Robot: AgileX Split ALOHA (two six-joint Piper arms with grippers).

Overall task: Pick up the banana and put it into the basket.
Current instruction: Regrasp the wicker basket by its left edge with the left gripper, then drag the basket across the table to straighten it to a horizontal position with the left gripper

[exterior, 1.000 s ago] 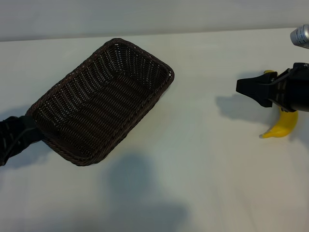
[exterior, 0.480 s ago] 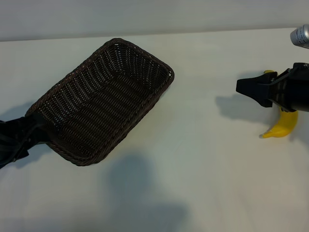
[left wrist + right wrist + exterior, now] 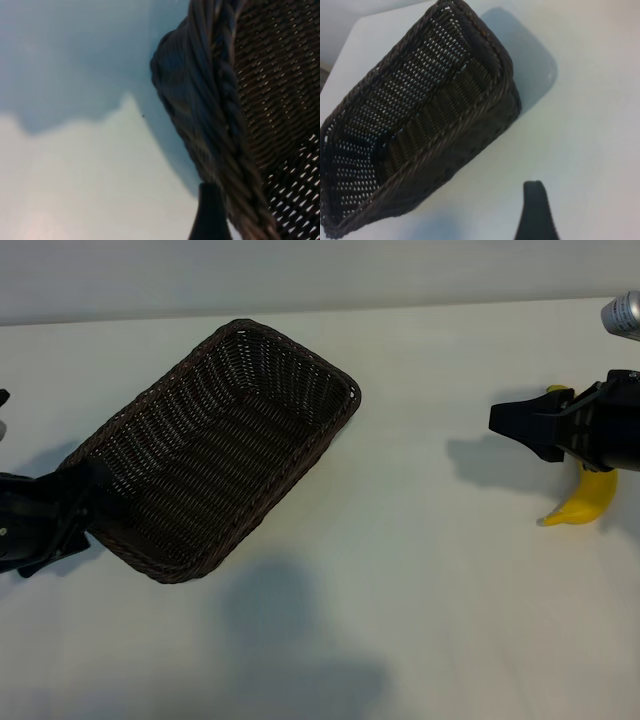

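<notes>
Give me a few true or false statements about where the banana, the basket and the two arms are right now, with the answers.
1. The banana lies inside the basket. False: it lies on the table, far to the basket's right.
2. The basket holds nothing. True.
3. The left gripper is at the basket's near-left corner. True: one of its fingers sits right beside the braided rim.
4. The right gripper is above the basket. False: it hovers by the banana, pointing toward the basket.
5. The right arm partly hides the banana in the outside camera. True.
</notes>
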